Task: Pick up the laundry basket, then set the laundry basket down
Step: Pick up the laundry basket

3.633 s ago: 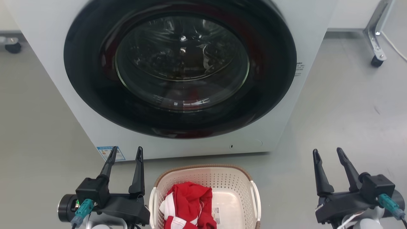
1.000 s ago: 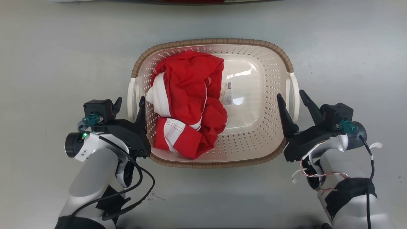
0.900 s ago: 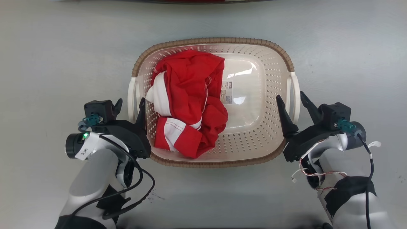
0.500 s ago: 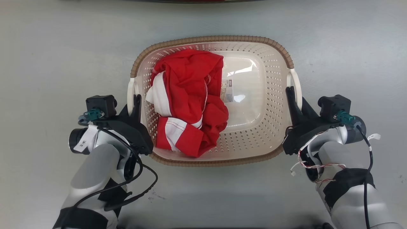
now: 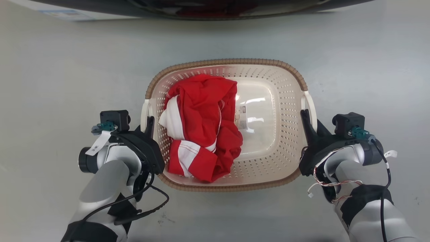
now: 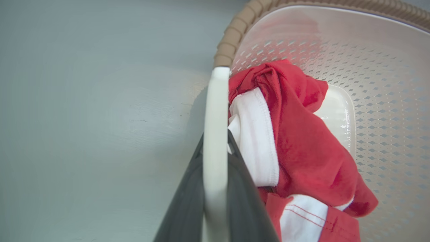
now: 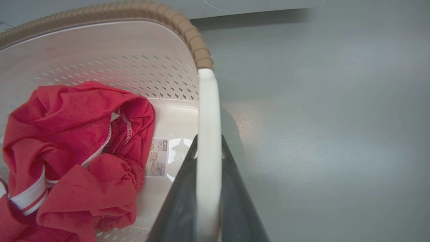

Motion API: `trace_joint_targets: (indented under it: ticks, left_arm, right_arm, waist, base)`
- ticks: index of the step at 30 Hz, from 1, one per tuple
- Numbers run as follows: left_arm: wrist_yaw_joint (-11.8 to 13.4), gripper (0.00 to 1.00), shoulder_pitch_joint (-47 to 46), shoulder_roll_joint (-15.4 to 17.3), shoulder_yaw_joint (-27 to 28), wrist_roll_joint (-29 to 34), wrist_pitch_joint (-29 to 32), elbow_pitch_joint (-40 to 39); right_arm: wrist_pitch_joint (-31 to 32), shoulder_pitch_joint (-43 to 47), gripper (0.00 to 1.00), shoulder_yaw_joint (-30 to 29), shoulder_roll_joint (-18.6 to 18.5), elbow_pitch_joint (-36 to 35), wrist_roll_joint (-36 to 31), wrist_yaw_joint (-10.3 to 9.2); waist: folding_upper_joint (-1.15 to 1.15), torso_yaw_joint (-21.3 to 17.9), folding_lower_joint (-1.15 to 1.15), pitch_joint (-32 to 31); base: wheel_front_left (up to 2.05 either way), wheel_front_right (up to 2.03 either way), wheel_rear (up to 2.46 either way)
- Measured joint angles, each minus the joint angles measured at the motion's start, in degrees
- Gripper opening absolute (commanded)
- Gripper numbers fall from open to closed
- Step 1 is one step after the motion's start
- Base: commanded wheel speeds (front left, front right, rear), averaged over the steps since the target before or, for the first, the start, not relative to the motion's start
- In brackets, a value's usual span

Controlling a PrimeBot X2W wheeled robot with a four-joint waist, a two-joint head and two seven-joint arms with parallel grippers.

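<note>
Overhead, the head view shows a grey floor (image 5: 50,67) with the lower edge of a washing machine (image 5: 215,6) along the far side. The laundry basket (image 5: 285,101) sits centrally, near the machine but apart from it, with its long axis running left to right. Whether its base touches the floor cannot be told. Inside, a crumpled red and white garment (image 5: 201,111) fills the left half, leaving the right half of the basket floor bare.

Two pale forearms enter from the near side, one at each end of the basket. The left gripper (image 5: 145,125) pinches the left handle (image 5: 145,112); in the left wrist view the white bar (image 6: 215,134) runs between the dark fingers (image 6: 188,201), which press against it on both sides. The right gripper (image 5: 310,121) likewise pinches the right handle (image 5: 311,106), the bar (image 7: 208,134) lying between its fingers (image 7: 235,201).

A small label (image 5: 241,117) lies on the basket floor, just right of the garment.
</note>
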Motion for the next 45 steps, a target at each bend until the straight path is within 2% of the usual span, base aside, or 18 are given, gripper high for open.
trace_joint_targets:
  ticks: [20,45]
  left_arm:
    - [-1.4,0.00,0.1,-0.9,-1.2,-2.2,5.4,6.1]
    - [-1.4,0.00,7.7,-0.8,-6.1,-10.2,16.5,6.5]
  right_arm:
    - [1.8,0.4,0.00,0.9,1.1,8.9,2.5,1.03]
    - [9.6,7.4,0.00,6.3,1.5,12.2,8.8,1.03]
  waist:
    - [0.00,-1.2,0.00,-12.8]
    - [-0.01,-2.5,0.00,-31.2]
  base:
    - [0.00,0.00,0.00]
    - [0.00,0.00,0.00]
